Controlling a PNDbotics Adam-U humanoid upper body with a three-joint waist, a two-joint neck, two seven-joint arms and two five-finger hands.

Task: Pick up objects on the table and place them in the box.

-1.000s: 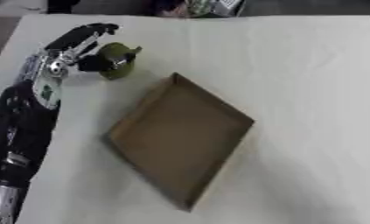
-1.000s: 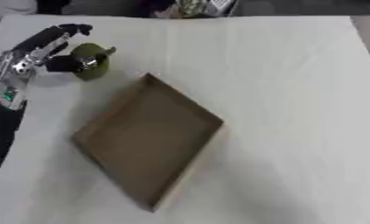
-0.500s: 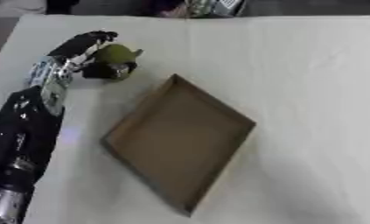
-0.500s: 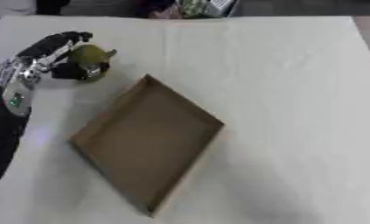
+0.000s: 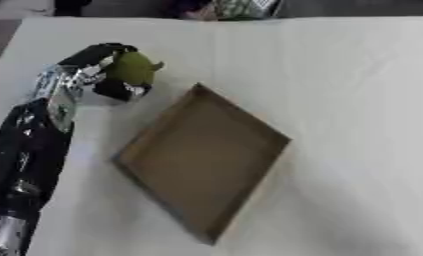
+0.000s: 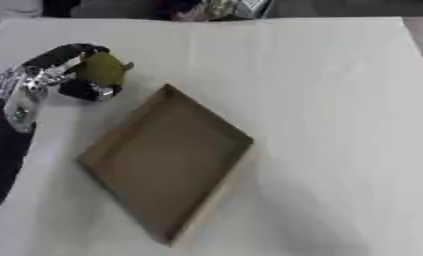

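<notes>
A green rounded object (image 5: 134, 68) with a small stem is held in my left hand (image 5: 96, 75), whose fingers curl round it from above and below, just off the far left corner of the box. The brown cardboard box (image 5: 201, 195) is a shallow open tray, turned like a diamond in the middle of the white table, with nothing inside it. My left arm runs up the left side of the view. My right hand shows in neither view.
The white table (image 5: 346, 100) stretches wide to the right of the box. Dark and greenish things (image 5: 223, 7) lie beyond the far edge.
My left hand has shut round the green object and shifted a little toward the box. The camera has also moved slightly.
</notes>
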